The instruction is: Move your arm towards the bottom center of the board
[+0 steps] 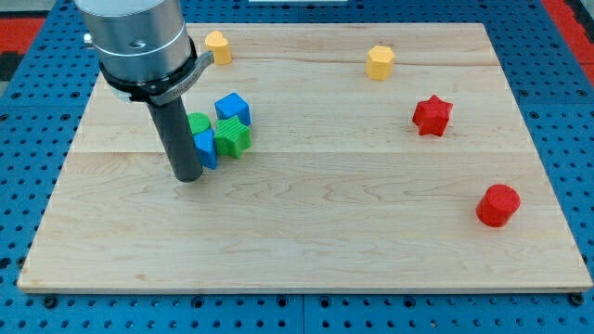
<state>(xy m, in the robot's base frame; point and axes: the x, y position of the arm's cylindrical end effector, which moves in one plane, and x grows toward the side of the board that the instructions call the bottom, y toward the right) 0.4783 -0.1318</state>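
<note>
My tip [188,178], the blunt end of a matte dark rod under a ribbed grey metal housing, sits on the pale wooden counter [306,241] left of centre. There is no pincer on this arm, so nothing is grasped or released.

Just to the tip's right huddle four ridged plastic blocks:
- a blue block [206,148] touching the rod
- a green block [199,122] behind it
- a green star [233,138]
- a blue cube [232,108]

Further off:
- a yellow block [217,46] at the view's top
- a yellow hexagonal block [380,62]
- a red star [432,115]
- a red cylinder [497,205]

A blue perforated base [28,139] surrounds the board.
</note>
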